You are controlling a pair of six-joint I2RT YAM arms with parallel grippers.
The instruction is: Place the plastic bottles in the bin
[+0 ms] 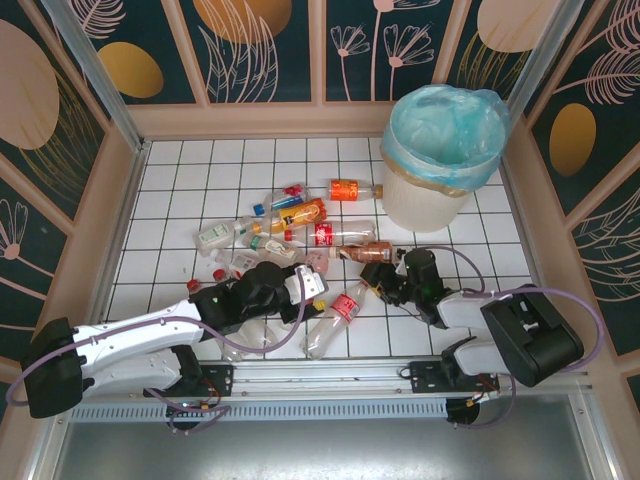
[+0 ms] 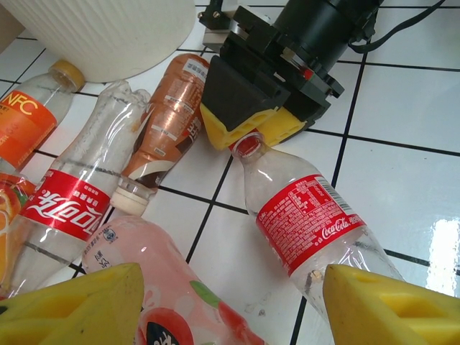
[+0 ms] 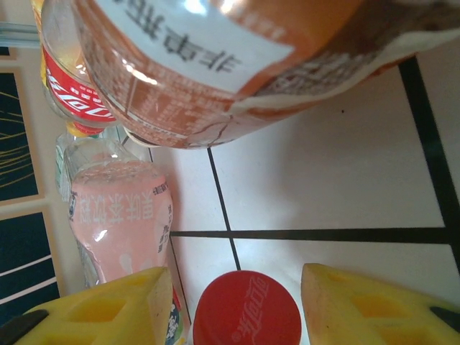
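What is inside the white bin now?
Inside the bin, the top view shows a light-blue bag lining it, folded over the rim. Its crumpled folds hide the bottom, so what lies there, if anything, cannot be told.

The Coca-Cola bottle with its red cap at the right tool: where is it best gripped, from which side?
Probably the neck under the red cap, from the cap end: the Coca-Cola bottle lies flat, and the open right tool straddles that narrow end.

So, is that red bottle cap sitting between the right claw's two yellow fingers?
Yes, the right wrist camera shows the red cap between the two yellow fingers of the right gripper.
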